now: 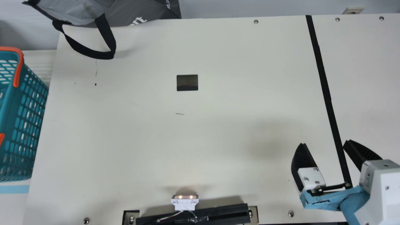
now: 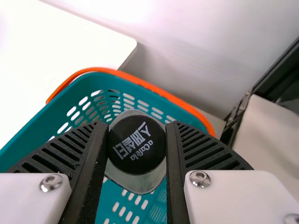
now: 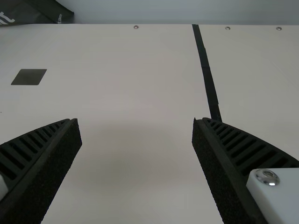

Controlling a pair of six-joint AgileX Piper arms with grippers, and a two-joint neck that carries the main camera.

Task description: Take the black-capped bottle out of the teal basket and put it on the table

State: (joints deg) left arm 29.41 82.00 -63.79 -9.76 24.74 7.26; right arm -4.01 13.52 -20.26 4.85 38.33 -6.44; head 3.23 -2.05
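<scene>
Black-capped bottle [image 2: 137, 151] clasped in my left gripper [image 2: 137, 127], I should lift steadily above the teal basket's rim [image 2: 108, 80] before crossing the table's left edge [image 1: 46, 125].

Count: black-capped bottle [image 2: 137, 151], 1; teal basket [image 1: 12, 103], 1; grey bag [image 1: 147, 11], 1; black strip [image 1: 324, 84], 1; worktop [image 1: 140, 140], 1.
</scene>
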